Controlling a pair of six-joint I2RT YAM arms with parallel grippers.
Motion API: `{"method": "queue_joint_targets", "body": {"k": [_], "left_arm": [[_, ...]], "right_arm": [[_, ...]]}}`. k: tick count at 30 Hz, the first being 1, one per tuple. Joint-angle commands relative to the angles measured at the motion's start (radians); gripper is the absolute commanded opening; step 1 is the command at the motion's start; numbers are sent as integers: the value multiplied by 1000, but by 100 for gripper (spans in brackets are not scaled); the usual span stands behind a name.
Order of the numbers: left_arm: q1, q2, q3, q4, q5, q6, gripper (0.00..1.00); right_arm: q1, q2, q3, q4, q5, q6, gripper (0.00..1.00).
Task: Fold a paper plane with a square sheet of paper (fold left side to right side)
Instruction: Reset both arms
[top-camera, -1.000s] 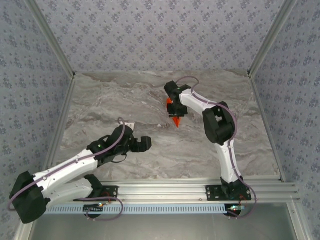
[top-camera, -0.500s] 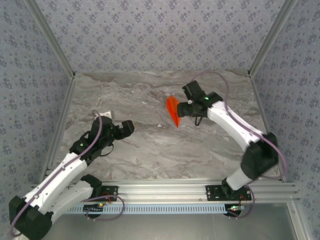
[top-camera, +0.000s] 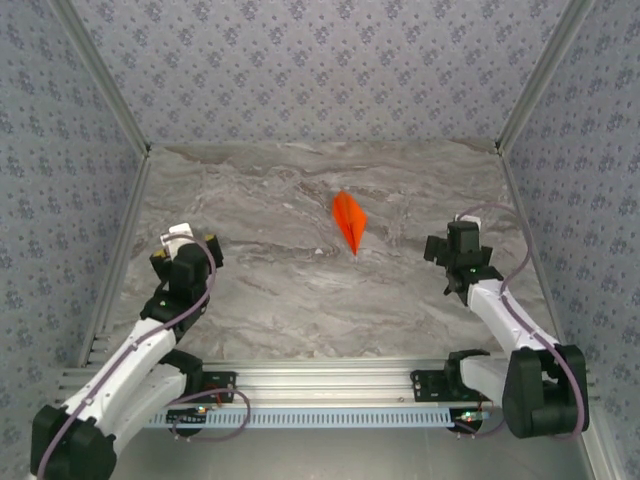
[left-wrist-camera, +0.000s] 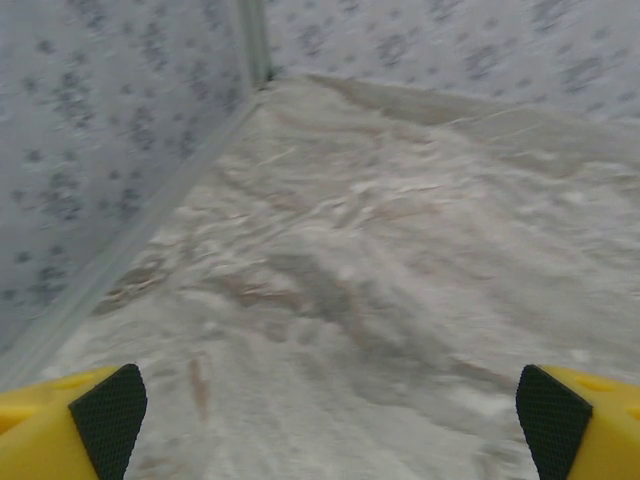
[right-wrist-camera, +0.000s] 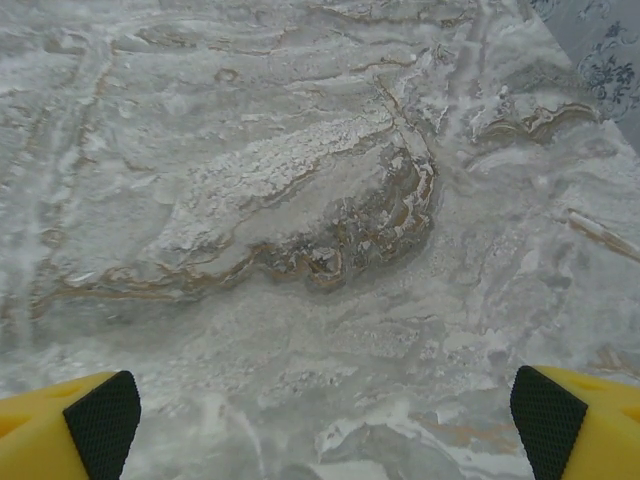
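Note:
A bright orange paper plane (top-camera: 349, 221), a slim dart with its tip toward the near side, lies alone on the marble table (top-camera: 300, 290) near the middle. My left gripper (top-camera: 184, 247) is pulled back to the left side, well away from the plane, and stands open. In the left wrist view its yellow fingers with black pads (left-wrist-camera: 108, 408) sit far apart over bare marble. My right gripper (top-camera: 458, 243) is withdrawn to the right of the plane and is open too. Its black pads (right-wrist-camera: 102, 410) in the right wrist view frame bare tabletop with nothing between them.
Patterned walls with metal corner posts (top-camera: 522, 90) close the table in at the back and both sides. An aluminium rail (top-camera: 330, 378) carrying both arm bases runs along the near edge. The left wall (left-wrist-camera: 90, 150) stands close beside my left gripper.
My right gripper moved away from the orange plane and swung back to the right and nearer. The left arm drew back to the left. The plane stays where it was.

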Motion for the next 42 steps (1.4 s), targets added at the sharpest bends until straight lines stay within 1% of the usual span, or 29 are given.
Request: {"method": "queue_joint_targets", "body": {"k": [1, 3, 5, 7, 8, 9, 11, 12, 13, 14, 15, 16, 17, 18, 20, 22, 23, 24, 26, 29, 30, 31, 32, 33, 34, 38, 42], "left_arm": [[60, 19, -53, 148, -14, 70, 98], [101, 28, -63, 189, 65, 111, 98], [135, 52, -83, 247, 119, 147, 98], [177, 97, -95, 297, 191, 175, 98], [197, 124, -100, 328, 228, 185, 98], [219, 151, -108, 365, 261, 196, 98], [246, 205, -129, 455, 315, 218, 98], [257, 231, -145, 520, 340, 228, 98], [267, 258, -164, 594, 373, 238, 98], [280, 283, -179, 657, 411, 243, 98], [297, 312, -193, 716, 447, 246, 98], [308, 344, -195, 758, 471, 247, 98], [317, 369, -186, 769, 497, 249, 98], [325, 397, -177, 792, 532, 261, 98], [339, 454, -169, 864, 580, 262, 98], [357, 514, -147, 903, 644, 266, 98], [360, 526, -125, 878, 655, 276, 98], [365, 555, -118, 899, 673, 283, 98], [373, 623, -130, 995, 691, 290, 98], [381, 767, -128, 1132, 713, 287, 98], [383, 759, -96, 1046, 727, 292, 98], [383, 742, -43, 918, 725, 296, 98], [384, 767, -11, 902, 722, 295, 98], [396, 762, -12, 891, 732, 280, 98], [401, 764, -9, 896, 708, 267, 98], [398, 763, -8, 890, 707, 270, 98], [396, 762, -7, 887, 707, 273, 98]], "right_arm": [[-19, 55, -56, 332, -23, -58, 100], [-19, 105, -94, 453, -36, -77, 100], [-21, 154, -121, 559, -53, -106, 100], [-23, 197, -104, 574, -87, -148, 100], [-24, 221, -109, 635, -107, -166, 100], [-24, 241, -99, 643, -116, -190, 100], [-26, 275, -89, 690, -123, -236, 100], [-35, 304, -105, 759, -141, -240, 100], [-60, 336, -110, 781, -170, -222, 100], [-76, 371, -133, 858, -198, -213, 100], [-82, 415, -160, 944, -201, -205, 100], [-83, 415, -168, 958, -199, -208, 100], [-88, 395, -158, 907, -217, -205, 100], [-91, 409, -159, 933, -229, -206, 100], [-109, 406, -132, 875, -242, -188, 100], [-112, 407, -135, 882, -251, -188, 100], [-112, 409, -135, 884, -251, -188, 100], [-112, 408, -134, 883, -252, -188, 100], [-113, 408, -134, 883, -253, -188, 100], [-114, 408, -135, 883, -254, -188, 100], [-113, 408, -134, 883, -254, -188, 100], [-112, 409, -135, 883, -255, -188, 100], [-114, 409, -134, 882, -254, -188, 100], [-113, 408, -135, 881, -254, -188, 100], [-112, 409, -135, 881, -252, -189, 100], [-107, 408, -132, 878, -246, -193, 100], [-108, 408, -124, 863, -268, -203, 100]]}}
